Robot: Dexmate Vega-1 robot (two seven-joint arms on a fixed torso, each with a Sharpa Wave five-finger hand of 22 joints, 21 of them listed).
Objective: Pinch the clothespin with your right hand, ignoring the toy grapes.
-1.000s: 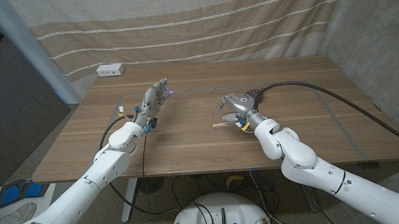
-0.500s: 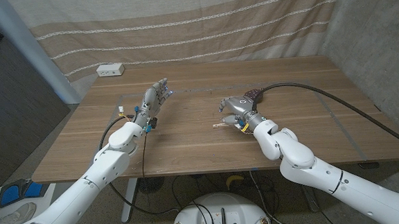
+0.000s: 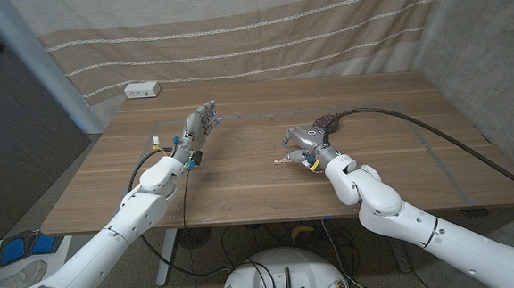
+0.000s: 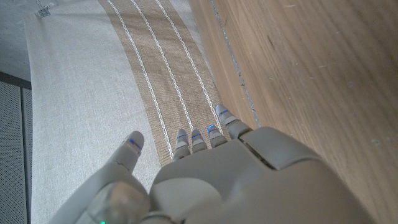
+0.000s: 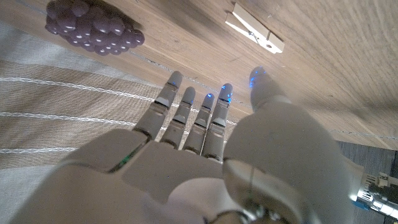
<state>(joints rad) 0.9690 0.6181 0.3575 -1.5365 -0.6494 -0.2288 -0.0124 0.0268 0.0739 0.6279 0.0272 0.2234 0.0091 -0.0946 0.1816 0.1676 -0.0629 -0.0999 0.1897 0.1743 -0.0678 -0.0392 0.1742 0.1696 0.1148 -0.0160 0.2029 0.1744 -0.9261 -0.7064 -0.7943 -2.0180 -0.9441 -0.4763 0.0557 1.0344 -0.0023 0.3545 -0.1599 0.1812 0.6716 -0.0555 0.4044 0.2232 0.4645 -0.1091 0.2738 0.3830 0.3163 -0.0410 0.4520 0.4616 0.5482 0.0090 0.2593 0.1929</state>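
Wooden clothespin (image 5: 255, 31), one only, lies on the table (image 3: 241, 176) just beyond the right hand's (image 3: 306, 139) fingertips (image 5: 225, 90), untouched; that hand is spread, holding nothing; one bunch of purple toy grapes (image 5: 93, 28) sits past the same hand, apart from the clothespin, near the middle of the table's depth; the left hand (image 3: 199, 126) hovers well away from both, fingers extended and empty; the tabletop is brown wood grain; a beige striped cloth (image 3: 259, 32) hangs behind it, with one white box (image 3: 142, 90) at its foot; no writing is readable.
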